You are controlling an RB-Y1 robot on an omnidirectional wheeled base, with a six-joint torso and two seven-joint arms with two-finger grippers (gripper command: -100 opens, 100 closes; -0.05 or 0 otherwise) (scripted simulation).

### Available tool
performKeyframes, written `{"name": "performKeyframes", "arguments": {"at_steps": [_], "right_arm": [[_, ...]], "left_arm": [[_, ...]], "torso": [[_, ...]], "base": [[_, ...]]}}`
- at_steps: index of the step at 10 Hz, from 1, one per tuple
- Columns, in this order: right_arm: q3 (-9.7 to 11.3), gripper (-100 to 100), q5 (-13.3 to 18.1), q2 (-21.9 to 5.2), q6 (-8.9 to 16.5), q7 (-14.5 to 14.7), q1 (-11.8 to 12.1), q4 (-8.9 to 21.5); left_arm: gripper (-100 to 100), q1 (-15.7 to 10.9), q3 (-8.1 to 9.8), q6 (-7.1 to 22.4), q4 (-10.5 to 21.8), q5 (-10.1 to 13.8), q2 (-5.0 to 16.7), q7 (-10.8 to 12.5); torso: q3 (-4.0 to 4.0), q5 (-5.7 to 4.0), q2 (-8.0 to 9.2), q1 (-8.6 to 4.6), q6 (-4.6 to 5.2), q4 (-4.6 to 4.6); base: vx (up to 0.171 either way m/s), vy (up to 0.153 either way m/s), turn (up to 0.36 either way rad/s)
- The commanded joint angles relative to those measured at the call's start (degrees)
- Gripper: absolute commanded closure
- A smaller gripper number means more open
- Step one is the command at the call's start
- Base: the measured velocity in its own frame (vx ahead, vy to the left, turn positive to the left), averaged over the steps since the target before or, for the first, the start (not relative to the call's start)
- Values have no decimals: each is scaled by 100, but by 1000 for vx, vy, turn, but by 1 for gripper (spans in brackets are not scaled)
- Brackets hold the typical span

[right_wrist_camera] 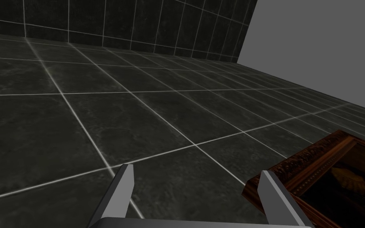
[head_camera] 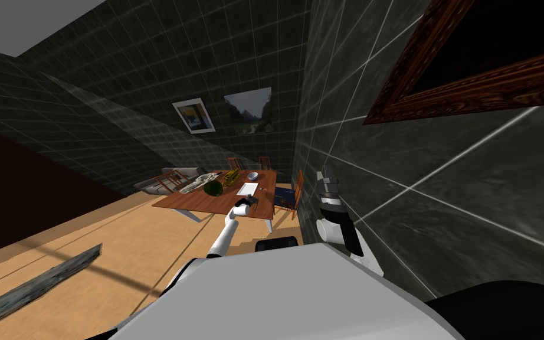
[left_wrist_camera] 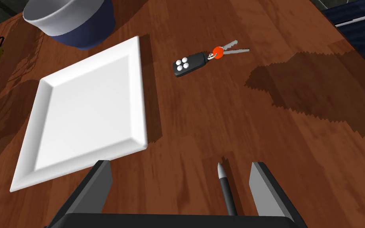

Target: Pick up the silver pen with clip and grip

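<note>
1. Two flat grey blades of the left gripper (left_wrist_camera: 179, 163) stand spread wide over the glossy red-brown wooden table (left_wrist_camera: 217, 118), with nothing pinched.
2. Between them lies the pen (left_wrist_camera: 226, 190), a slim dark barrel with a silver pointed tip. It rests flat on the wood, nearer the blade away from the plate, touching neither. Its rear end is cut off by the gripper's dark body, so no clip can be made out.
3. Just beside the other blade sits a white square plate (left_wrist_camera: 141, 95) with a raised rim.
4. Further out is a black key fob (left_wrist_camera: 187, 64) with four pale buttons, an orange tag and silver keys (left_wrist_camera: 235, 46).
5. Then a round bowl (left_wrist_camera: 78, 27), pale inside, navy outside, cropped at the edge.
6. Over on the other side, the right gripper (right_wrist_camera: 196, 169) is raised beside the wall, blades apart, empty.
</note>
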Motion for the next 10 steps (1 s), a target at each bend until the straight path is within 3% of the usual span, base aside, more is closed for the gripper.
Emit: {"name": "performKeyframes", "arguments": {"at_steps": [1,2,3,5,6,8,9,10], "right_arm": [[0,0,0,0,0,0,0,0],[0,0,0,0,0,0,0,0],[0,0,0,0,0,0,0,0],[0,0,0,0,0,0,0,0],[0,0,0,0,0,0,0,0],[0,0,0,0,0,0,0,0],[0,0,0,0,0,0,0,0],[0,0,0,0,0,0,0,0]], "left_arm": [[-100,-79,-16,92,211,61,11,115],[-100,-249,-31,280,483,157,25,312],[-100,-249,-31,280,483,157,25,312],[-100,-570,-59,634,875,339,48,683],[-100,-570,-59,634,1000,339,48,683],[-100,-860,-84,954,1428,502,64,1015],[-100,-860,-84,954,1473,502,64,1015],[-100,-991,-95,1098,1654,576,72,1164]], "torso": [[0,0,0,0,0,0],[0,0,0,0,-1,-1],[0,0,0,0,-1,0],[1,0,2,0,0,0],[0,0,0,0,0,0],[0,0,1,1,-1,0],[0,0,0,0,-1,0],[0,0,1,0,-1,0]], "base": [[10,-3,8],[10,-3,18],[9,-3,7],[11,-2,19],[12,-3,4],[11,-3,17],[11,-3,7],[10,-4,9]]}}
